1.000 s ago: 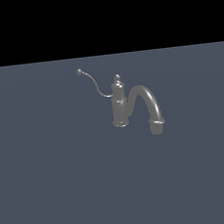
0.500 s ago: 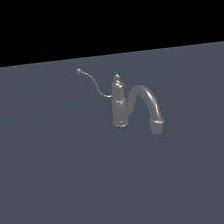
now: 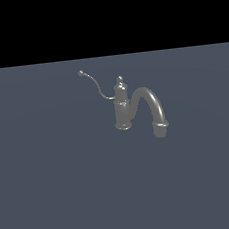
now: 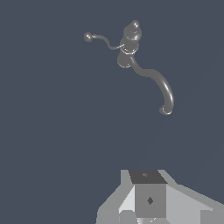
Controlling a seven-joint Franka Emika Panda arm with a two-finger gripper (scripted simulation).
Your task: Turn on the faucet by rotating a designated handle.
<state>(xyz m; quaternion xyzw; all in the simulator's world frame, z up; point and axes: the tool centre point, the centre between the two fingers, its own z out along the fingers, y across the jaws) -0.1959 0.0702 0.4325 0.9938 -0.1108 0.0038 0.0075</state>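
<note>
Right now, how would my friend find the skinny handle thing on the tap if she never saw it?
Look for the only object on the flat blue-grey floor: a small grey metal faucet. From its upright body, the handle springs out toward the exterior view's left. Unlike the thick arched spout or the knob on top, it is a thin curved wire ending in a tiny ball.
</note>
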